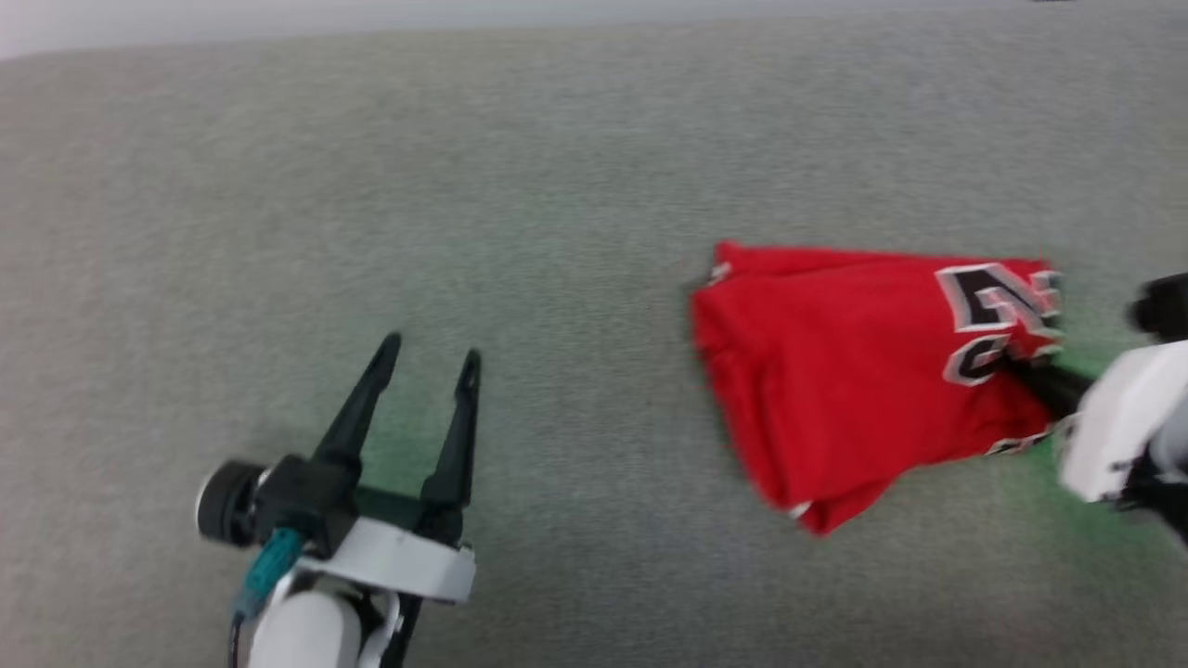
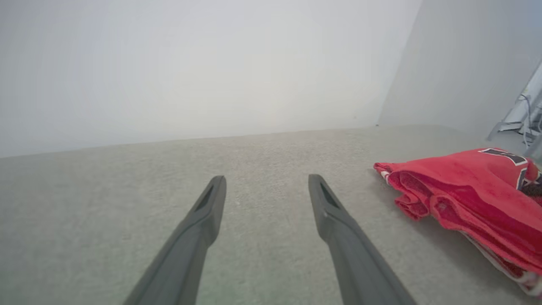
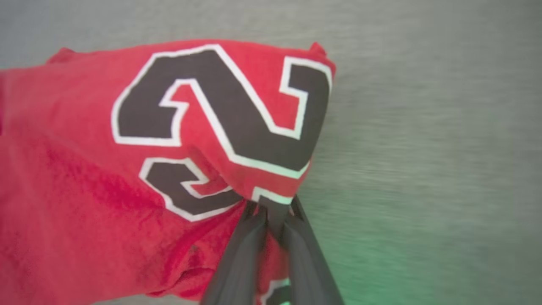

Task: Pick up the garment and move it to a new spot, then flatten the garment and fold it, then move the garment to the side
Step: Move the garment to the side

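The garment [image 1: 854, 380] is a red jersey with black, white-outlined lettering, folded into a thick bundle on the grey surface at the right. My right gripper [image 1: 1026, 371] reaches in from the right edge and is shut on the garment's lettered edge. In the right wrist view the two fingers pinch the cloth [image 3: 271, 209] just below the big black number on the garment [image 3: 84, 182]. My left gripper [image 1: 425, 357] stands open at the lower left, well apart from the garment. In the left wrist view its fingers [image 2: 199, 220] are spread with nothing between them, and the garment [image 2: 465, 190] lies to the right.
A grey carpet-like surface [image 1: 464, 186] spreads all around. A pale wall [image 2: 190, 63] rises behind it, and a corner with some metal legs and cables [image 2: 523, 123] shows at the far right of the left wrist view.
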You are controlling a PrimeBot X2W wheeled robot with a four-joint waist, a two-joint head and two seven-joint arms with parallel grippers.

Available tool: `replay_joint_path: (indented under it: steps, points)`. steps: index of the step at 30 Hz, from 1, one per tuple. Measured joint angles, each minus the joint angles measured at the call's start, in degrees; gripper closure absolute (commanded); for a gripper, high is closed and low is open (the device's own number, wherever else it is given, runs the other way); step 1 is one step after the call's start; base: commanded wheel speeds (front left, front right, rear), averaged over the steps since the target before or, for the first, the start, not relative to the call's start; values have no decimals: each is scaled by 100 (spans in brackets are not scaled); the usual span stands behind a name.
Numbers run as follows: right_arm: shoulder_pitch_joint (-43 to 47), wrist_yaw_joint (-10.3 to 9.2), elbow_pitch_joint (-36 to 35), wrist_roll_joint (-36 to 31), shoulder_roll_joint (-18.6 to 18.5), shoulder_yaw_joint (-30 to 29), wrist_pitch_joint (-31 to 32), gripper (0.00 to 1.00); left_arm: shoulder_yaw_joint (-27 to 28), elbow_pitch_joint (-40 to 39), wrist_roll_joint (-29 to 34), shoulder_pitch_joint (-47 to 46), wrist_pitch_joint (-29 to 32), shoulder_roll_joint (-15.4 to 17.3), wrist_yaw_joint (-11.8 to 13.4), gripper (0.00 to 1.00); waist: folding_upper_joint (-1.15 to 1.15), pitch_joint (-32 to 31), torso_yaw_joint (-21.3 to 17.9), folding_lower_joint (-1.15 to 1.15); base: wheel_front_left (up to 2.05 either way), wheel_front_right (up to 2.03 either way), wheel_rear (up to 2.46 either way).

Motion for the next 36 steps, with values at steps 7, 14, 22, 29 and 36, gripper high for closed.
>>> replay_joint_path:
  steps: [7, 14, 22, 29, 36]
  points:
    - [122, -4, 483, -34, -539, -664, -701, 100, -466, 18, 44, -921, 1, 419, 0, 0, 0, 82, -570, 0, 0, 0, 0]
    - [-309, -4, 1195, -89, -840, -928, -1152, 100, -1134, 163, 81, -2257, 0, 676, 0, 0, 0, 404, -1048, 0, 0, 0, 0]
    - [-1543, -4, 2329, -480, -958, -879, -1886, 100, -1694, 356, 80, -3327, 0, 823, 0, 0, 0, 963, -1297, 0, 0, 0, 0]
    - [-2420, -4, 3451, -877, -883, -773, -2581, 100, -1900, 426, 37, -3689, 0, 1054, 0, 0, 0, 1359, -1386, 0, 0, 0, 0]
    - [-2917, -4, 4428, -1210, -609, -599, -3118, 100, -2113, 478, 30, -3851, 0, 1070, 0, 0, 0, 1556, -1433, 0, 0, 0, 0]
